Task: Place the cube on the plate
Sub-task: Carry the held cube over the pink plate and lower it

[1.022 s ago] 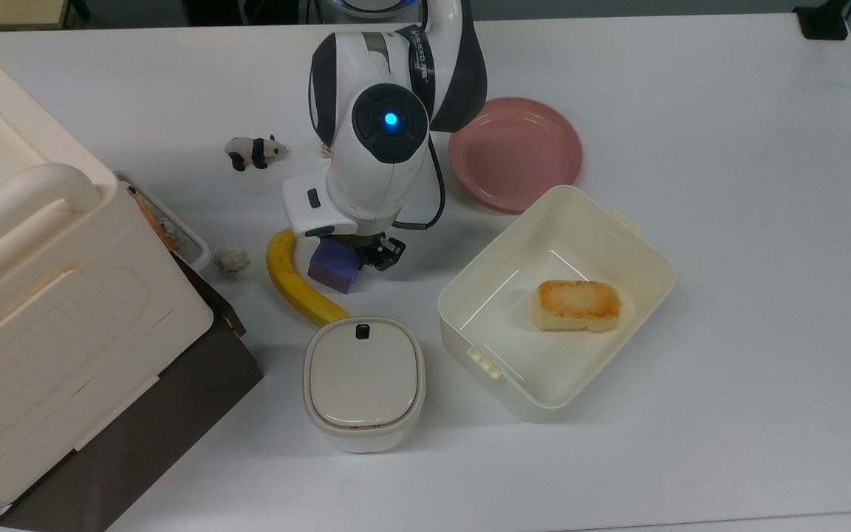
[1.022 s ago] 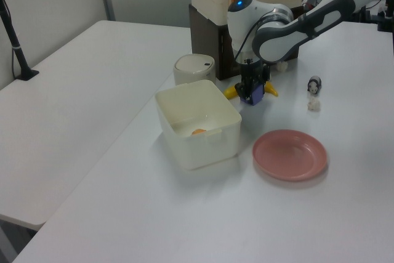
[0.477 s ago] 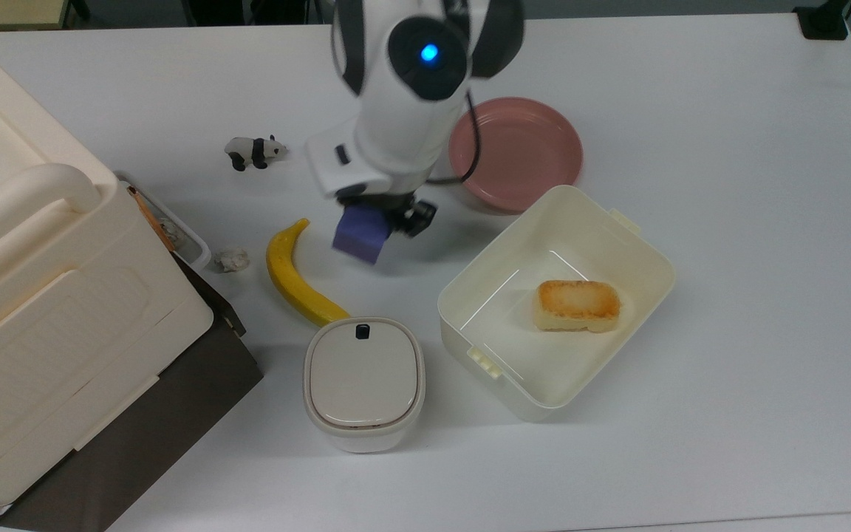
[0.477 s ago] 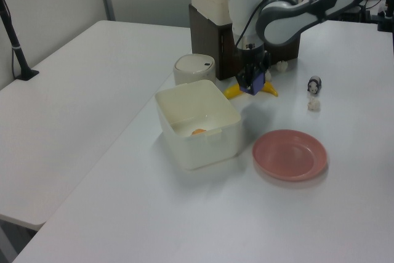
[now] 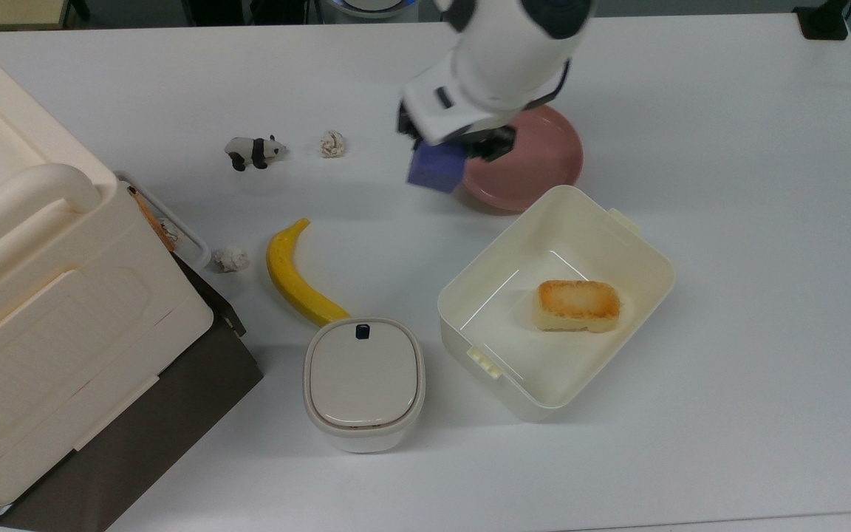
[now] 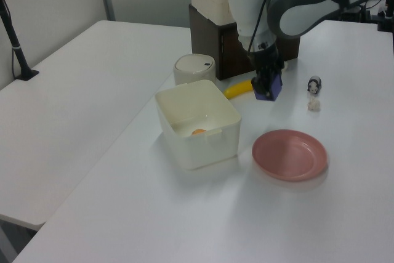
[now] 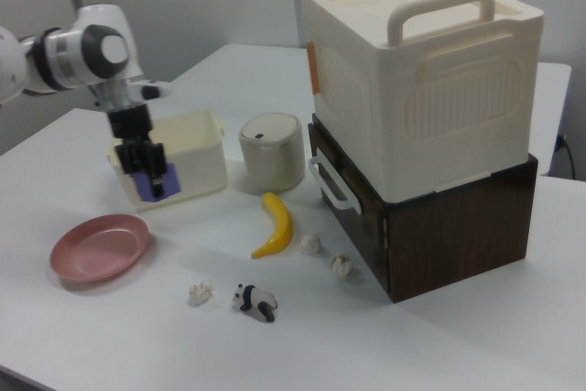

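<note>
Cube (image 5: 436,169) clamped in gripper (image 5: 449,151), aloft beside plate (image 5: 544,159) rim, top view's left. Looks rigid, matte, probably light; flat opposite faces suit pinch. Tilted, may land skewed.

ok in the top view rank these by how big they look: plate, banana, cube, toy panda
1. plate, partly covered by the arm
2. banana
3. cube, held in the gripper above the table, so nearer the camera and looking larger than it is
4. toy panda, close to the cube; unsure
</note>
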